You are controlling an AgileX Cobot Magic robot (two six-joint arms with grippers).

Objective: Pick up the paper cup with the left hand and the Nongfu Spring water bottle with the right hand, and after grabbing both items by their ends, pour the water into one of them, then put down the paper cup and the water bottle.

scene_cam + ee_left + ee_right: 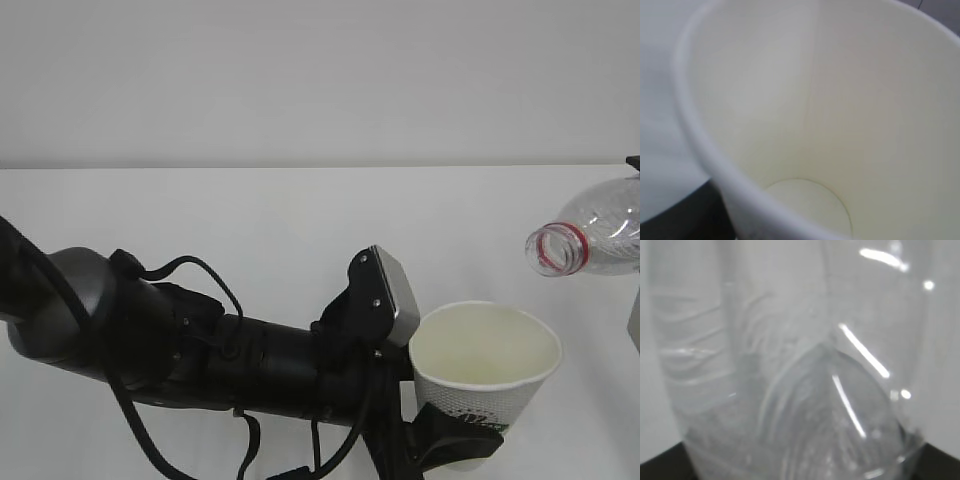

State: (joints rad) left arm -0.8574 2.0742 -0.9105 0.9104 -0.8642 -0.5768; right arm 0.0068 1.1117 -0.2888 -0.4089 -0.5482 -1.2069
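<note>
- Paper cup (487, 362): held upright, clear of the white worktop (280, 230), at the outer end of the left arm (200, 340). Thin white paper wall, rolled rim, tapered, green print low on the side. Judged light and easily crushed; best gripped low, near the stiffer base.
- Left claw (450, 440): black fingers wrapped round the cup's lower wall, set fairly wide and closed on it. Mostly hidden by the cup in the wrist view.
- Cup interior: cream-white, matt, one vertical seam, round flat floor. Appears dry; no water visible.
- Nongfu Spring water bottle (592, 240): just above and to the right of the cup rim, lying near level, uncapped mouth with red neck ring facing the cup. Clear thin ribbed plastic; judged springy, slippery, dents under squeeze.
- Water: not confirmed in any view; right wrist view shows only glossy ribbed plastic with glints.
- Right claw: barely visible; bottle fills its camera close up, so judged held near the base end.
- Spill risk judged: mouth not yet over the rim.
</note>
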